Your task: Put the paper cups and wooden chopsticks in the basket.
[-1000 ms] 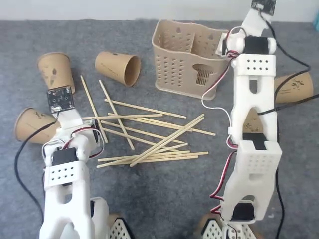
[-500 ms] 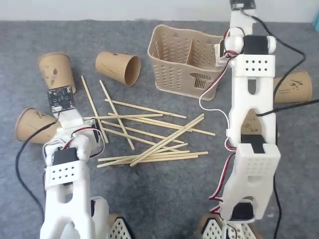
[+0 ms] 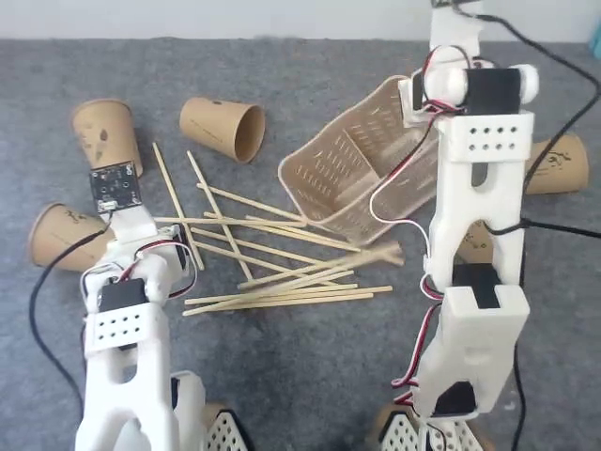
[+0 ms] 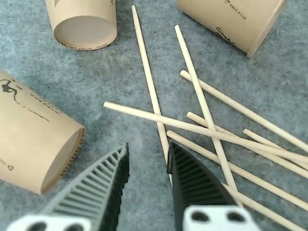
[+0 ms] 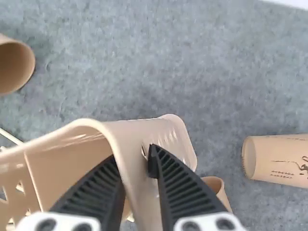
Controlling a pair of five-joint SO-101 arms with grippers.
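Two end effectors sit over the grey desk (image 3: 300,376). The right end effector (image 5: 133,156) is clamped on the right end wall of the basket (image 3: 329,169), with one jaw inside the beige lattice and one outside. The basket hangs tilted from that grip, its open top turned toward the far left. Its low corner lies over the right ends of the wooden chopsticks (image 3: 282,272), which are scattered criss-cross in the middle of the desk.

The left end effector (image 4: 147,147) holds nothing. Its jaws are parted by a narrow gap, low over the left edge of the chopstick scatter, and one stick runs out from between the tips. The nearest paper cup (image 3: 58,235) lies on its side just left of this end effector. The far-left cup (image 3: 105,136) and the middle cup (image 3: 223,129) lie farther off, both also on their sides.

The right-hand cup (image 3: 556,164) lies on its side to the right of the right arm, well apart from the basket. The half-hidden cup (image 3: 477,242) shows partly behind that arm.
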